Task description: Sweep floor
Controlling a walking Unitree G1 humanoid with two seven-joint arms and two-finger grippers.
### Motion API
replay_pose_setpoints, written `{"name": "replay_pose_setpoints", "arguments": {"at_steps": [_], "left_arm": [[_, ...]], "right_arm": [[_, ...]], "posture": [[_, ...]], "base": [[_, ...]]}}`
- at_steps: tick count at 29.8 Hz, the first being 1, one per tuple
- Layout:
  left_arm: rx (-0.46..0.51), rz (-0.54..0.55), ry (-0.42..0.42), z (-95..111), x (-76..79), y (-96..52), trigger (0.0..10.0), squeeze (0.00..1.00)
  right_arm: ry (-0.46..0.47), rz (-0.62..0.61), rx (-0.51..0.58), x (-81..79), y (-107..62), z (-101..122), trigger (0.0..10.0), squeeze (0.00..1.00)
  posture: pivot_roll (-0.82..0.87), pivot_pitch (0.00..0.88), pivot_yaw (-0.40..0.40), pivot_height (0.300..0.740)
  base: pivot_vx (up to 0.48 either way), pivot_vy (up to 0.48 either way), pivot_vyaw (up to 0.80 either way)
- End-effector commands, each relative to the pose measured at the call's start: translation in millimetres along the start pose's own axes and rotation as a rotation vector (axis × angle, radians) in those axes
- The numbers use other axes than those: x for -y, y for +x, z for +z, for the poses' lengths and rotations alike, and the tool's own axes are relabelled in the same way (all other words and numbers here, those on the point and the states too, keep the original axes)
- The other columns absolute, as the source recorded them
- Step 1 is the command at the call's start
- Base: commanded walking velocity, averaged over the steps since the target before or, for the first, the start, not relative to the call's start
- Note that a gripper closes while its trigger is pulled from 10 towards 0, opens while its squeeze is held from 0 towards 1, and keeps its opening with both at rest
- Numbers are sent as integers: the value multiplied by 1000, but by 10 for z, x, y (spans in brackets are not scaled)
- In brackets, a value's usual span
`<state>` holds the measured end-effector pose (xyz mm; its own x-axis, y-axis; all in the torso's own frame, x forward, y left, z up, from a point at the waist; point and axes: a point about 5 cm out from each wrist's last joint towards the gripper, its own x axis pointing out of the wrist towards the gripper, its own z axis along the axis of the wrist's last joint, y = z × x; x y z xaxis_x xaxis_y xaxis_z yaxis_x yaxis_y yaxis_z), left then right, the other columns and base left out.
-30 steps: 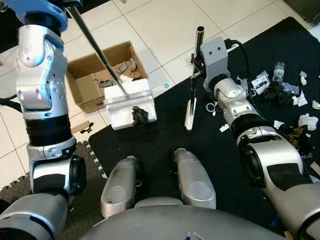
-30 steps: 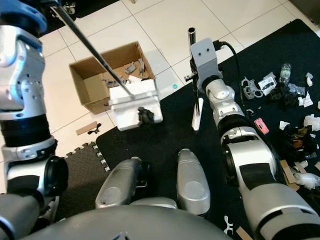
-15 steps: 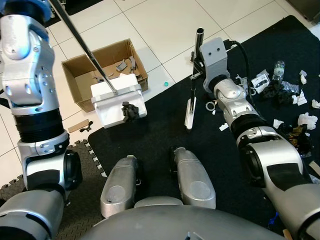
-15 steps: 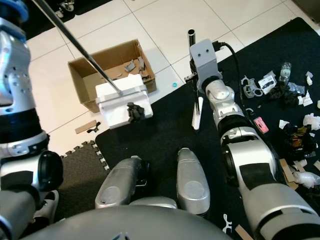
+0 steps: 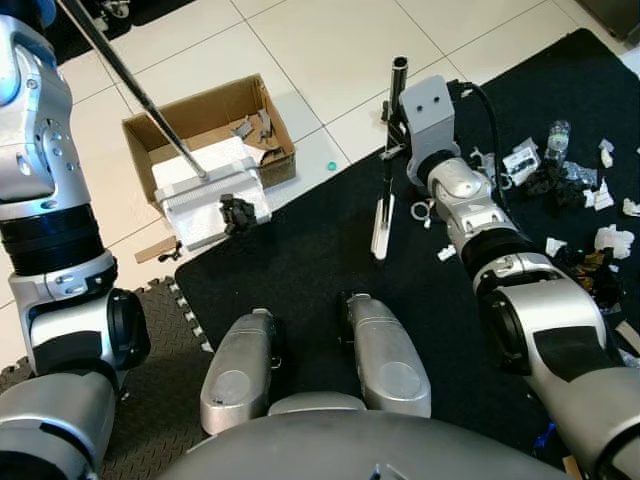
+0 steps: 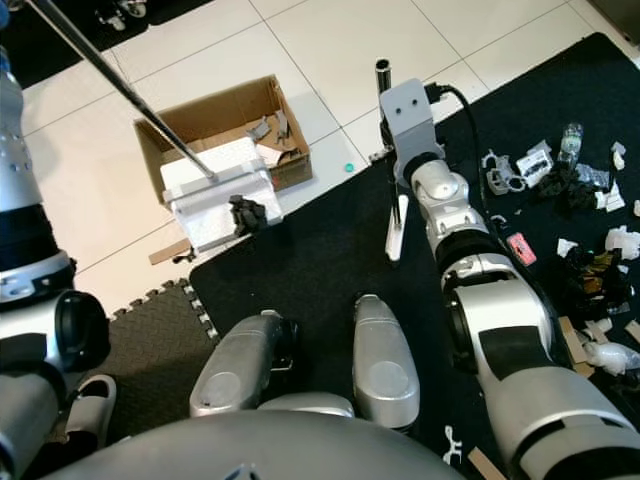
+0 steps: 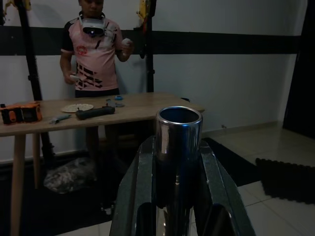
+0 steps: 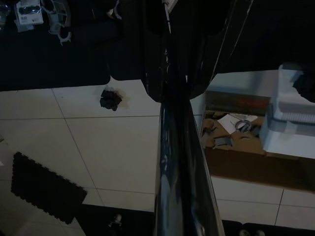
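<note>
Dustpan held over the box edge, broom upright on the mat.

A black mat (image 5: 330,250) fills the lower right of the head view, white tile floor (image 5: 330,50) the upper part. At upper left sits an open cardboard box (image 5: 205,125) with scraps inside; the white dustpan (image 5: 205,195), carrying a dark clump (image 5: 238,210), hangs at its front edge on a long metal handle (image 7: 178,147), which the left hand (image 7: 178,196) grips closed. Near centre, the right hand (image 8: 179,73) is clamped on the broom pole (image 5: 393,130), its white head (image 5: 381,225) on the mat. Litter (image 5: 560,180) lies scattered at right.
</note>
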<state>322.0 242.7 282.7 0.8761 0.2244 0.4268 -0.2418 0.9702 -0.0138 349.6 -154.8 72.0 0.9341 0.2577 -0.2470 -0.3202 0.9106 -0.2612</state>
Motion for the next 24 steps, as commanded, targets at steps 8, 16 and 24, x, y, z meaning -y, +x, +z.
{"name": "replay_pose_setpoints", "arguments": {"at_steps": [8,16,24], "left_arm": [[104,64,62,198,-187,77,10000,0],[113,101,90,211,-300,104,10000,0],[114,141,120,222,-387,119,10000,0]], "right_arm": [[-12,-3,18,7,1,20,10000,0],[-16,-1,14,9,0,13,10000,0],[-18,1,12,7,-1,8,10000,0]], "posture": [[-24,89,-4,740],[-25,86,-5,740],[-25,82,-6,740]], "base": [[0,0,0],[0,0,0],[0,0,0]]}}
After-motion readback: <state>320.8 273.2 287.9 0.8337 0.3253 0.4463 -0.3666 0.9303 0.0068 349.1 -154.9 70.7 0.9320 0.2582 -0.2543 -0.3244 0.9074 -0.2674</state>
